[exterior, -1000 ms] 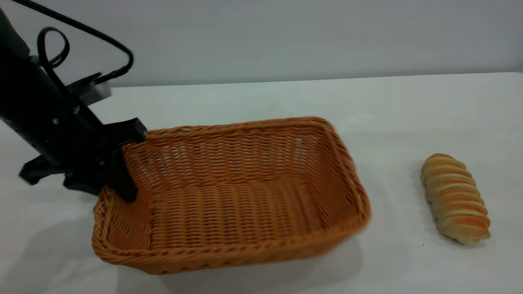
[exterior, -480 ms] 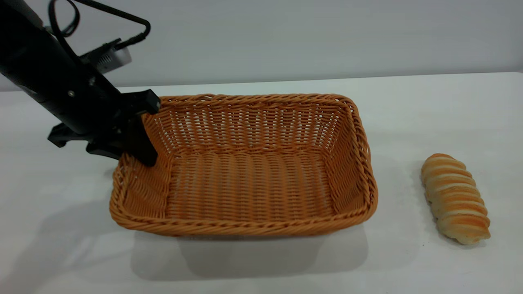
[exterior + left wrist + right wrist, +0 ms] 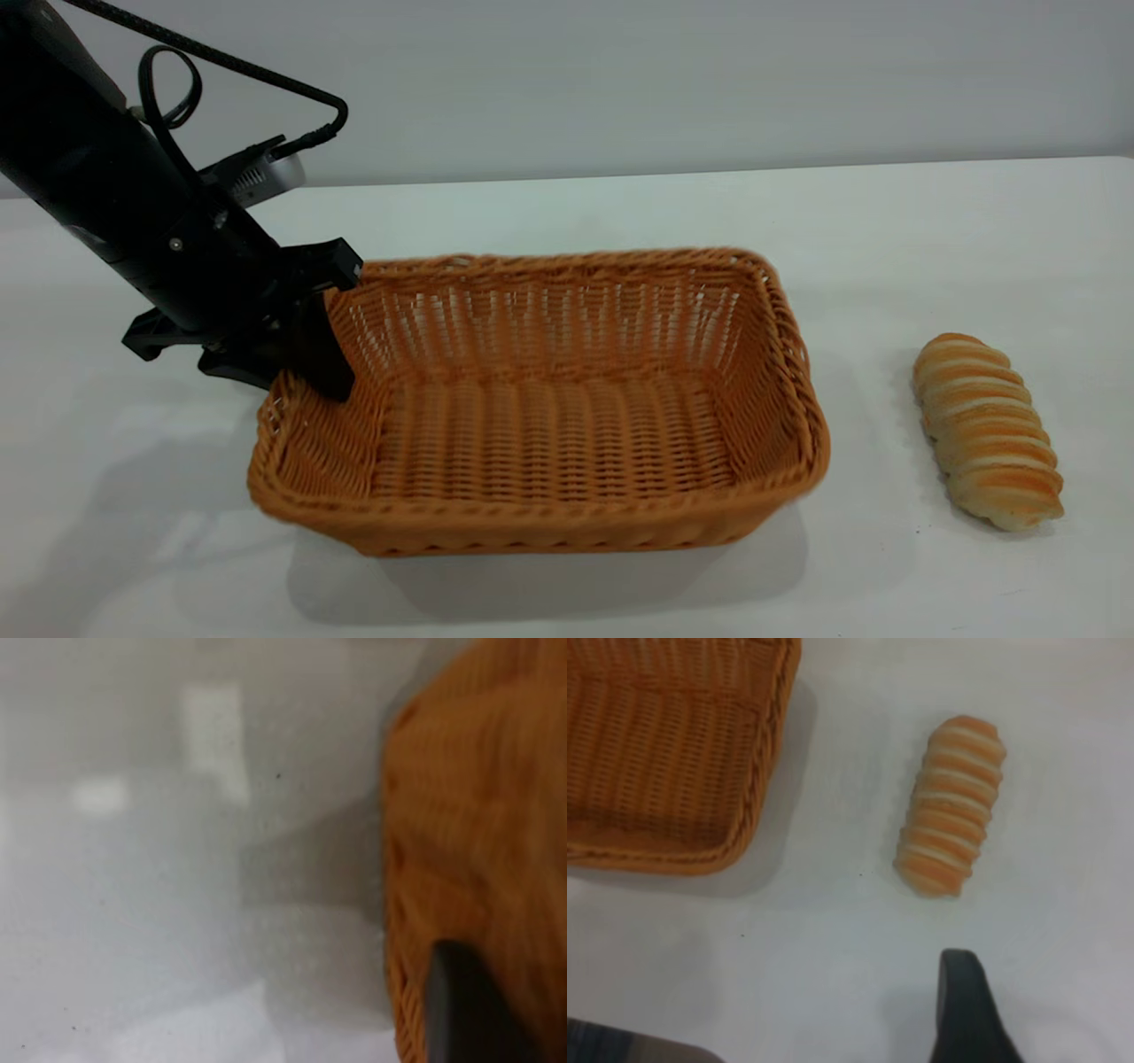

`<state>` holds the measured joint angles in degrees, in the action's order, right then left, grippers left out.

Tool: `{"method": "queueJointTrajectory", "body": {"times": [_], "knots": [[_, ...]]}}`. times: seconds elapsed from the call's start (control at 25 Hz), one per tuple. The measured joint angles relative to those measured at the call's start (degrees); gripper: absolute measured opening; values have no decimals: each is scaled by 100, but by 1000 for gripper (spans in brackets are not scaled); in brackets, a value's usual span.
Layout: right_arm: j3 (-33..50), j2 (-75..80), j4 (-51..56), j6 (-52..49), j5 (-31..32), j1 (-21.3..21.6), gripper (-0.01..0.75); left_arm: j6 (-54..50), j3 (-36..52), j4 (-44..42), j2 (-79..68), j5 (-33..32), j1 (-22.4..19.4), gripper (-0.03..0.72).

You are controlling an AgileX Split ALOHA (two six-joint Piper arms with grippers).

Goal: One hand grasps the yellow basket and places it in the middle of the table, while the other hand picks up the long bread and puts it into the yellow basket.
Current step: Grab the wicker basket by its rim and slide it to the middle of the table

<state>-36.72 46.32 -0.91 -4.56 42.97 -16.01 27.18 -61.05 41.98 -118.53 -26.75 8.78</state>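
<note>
Item: yellow wicker basket (image 3: 567,399), left short rim pinched in the left gripper (image 3: 306,354) jaws; lower than half a second ago, near the tabletop (image 3: 930,230) middle, apparently being set down. Item: long bread roll (image 3: 986,430), untouched, right of basket. Right gripper (image 3: 970,1010): one finger visible above the tabletop near the bread, jaws open.
</note>
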Motion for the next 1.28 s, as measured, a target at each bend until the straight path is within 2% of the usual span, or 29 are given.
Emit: {"method": "queueJointTrajectory", "body": {"times": [0.08, 0.16, 0.2, 0.28, 0.4, 0.56, 0.84, 1.28], "knots": [[0, 0, 0, 0, -5, 0, 502, 11, 0, 13, 0, -11, 0, 392], [0, 0, 0, 0, -5, 0, 502, 12, -19, 25, 0, -24, 0, 558], [0, 0, 0, 0, -5, 0, 502, 12, -38, 32, 0, -38, 0, 607], [0, 0, -4, 4, -5, 0, 502, 12, -50, 43, 0, -118, 0, 659], [0, 0, -6, 90, -11, 0, 502, 12, -50, 38, 0, -279, 0, 661], [0, 124, -11, 100, -167, 0, 502, 12, -50, -145, 212, -347, 0, 624], [-45, 1016, 5, 107, -495, 0, 507, 12, -50, -750, 841, -367, 0, 587], [-1171, 3129, 0, 115, -437, 0, 592, 12, -50, -830, 1437, -502, 0, 584]]}}
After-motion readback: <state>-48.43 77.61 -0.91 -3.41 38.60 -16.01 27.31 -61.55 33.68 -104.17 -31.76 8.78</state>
